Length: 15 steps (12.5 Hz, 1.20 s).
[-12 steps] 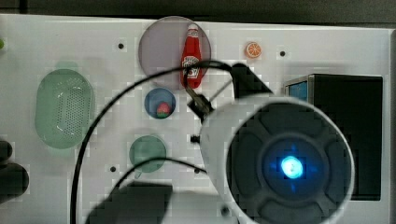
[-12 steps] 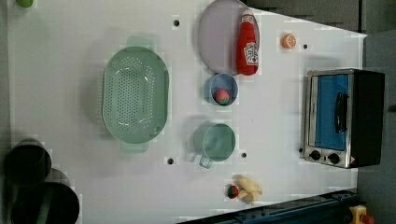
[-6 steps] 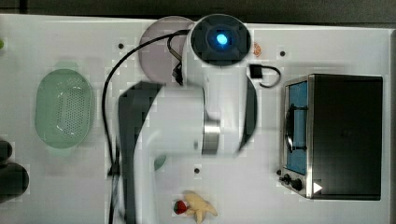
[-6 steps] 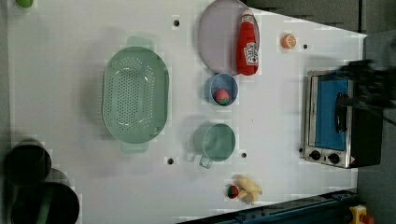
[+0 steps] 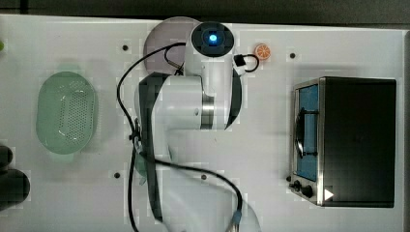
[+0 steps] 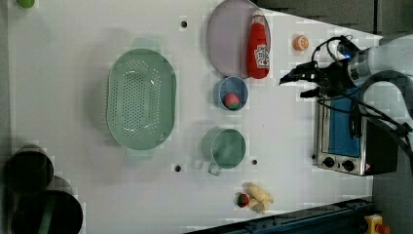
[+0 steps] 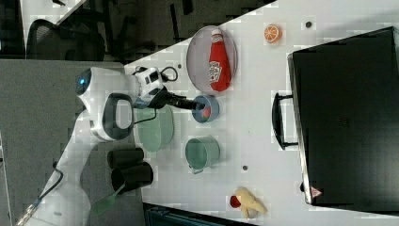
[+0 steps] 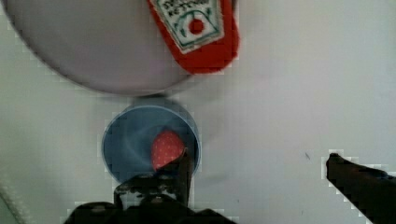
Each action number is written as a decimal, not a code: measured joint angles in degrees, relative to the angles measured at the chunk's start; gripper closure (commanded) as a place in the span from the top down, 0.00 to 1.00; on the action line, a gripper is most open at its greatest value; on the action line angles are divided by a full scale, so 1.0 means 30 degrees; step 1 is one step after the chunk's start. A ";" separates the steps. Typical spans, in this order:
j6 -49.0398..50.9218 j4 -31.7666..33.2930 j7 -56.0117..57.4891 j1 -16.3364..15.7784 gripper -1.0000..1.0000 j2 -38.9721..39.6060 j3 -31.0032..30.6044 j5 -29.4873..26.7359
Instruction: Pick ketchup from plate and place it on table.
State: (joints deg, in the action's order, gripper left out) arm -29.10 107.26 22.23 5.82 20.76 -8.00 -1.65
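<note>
The red ketchup [image 6: 258, 46] bottle with white label lies on the right part of the greyish-lilac plate [image 6: 226, 39], cap pointing away from the blue dish. The right view shows the ketchup [image 7: 219, 61] on the plate [image 7: 200, 54]. My gripper [image 6: 297, 84] hangs open above the white table [image 6: 73, 58], to the left view's right of the bottle and apart from it. In the wrist view the gripper [image 8: 266, 177] is open, one of its fingers [image 8: 182, 172] in front of the blue dish, with the ketchup's [image 8: 196, 32] base ahead. My arm hides the bottle in the top view, where part of the plate [image 5: 162, 38] shows.
A small blue dish [image 6: 231, 93] with a red strawberry piece [image 6: 232, 101] sits just below the plate. A green cup [image 6: 224, 146], a green colander [image 6: 141, 100], a toaster oven [image 6: 346, 141], an orange slice [image 6: 300, 43], a banana toy [image 6: 258, 197] and dark cups [image 6: 29, 170] stand around.
The arm has swung across the top view toward the plate, now covering the ketchup there. In the left view the gripper has come in from the right, nearer the bottle. Jaws stay open.
</note>
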 measured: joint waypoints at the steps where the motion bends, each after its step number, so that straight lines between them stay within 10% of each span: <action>1: -0.0438 -0.0336 0.1054 -0.0003 1.00 0.0560 -0.0028 0.0027; 15: -0.3488 -0.6416 0.6029 -0.0294 1.00 0.8710 0.0219 0.1197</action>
State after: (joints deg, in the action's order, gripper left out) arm -39.56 88.01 40.31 4.94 46.89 -7.34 1.94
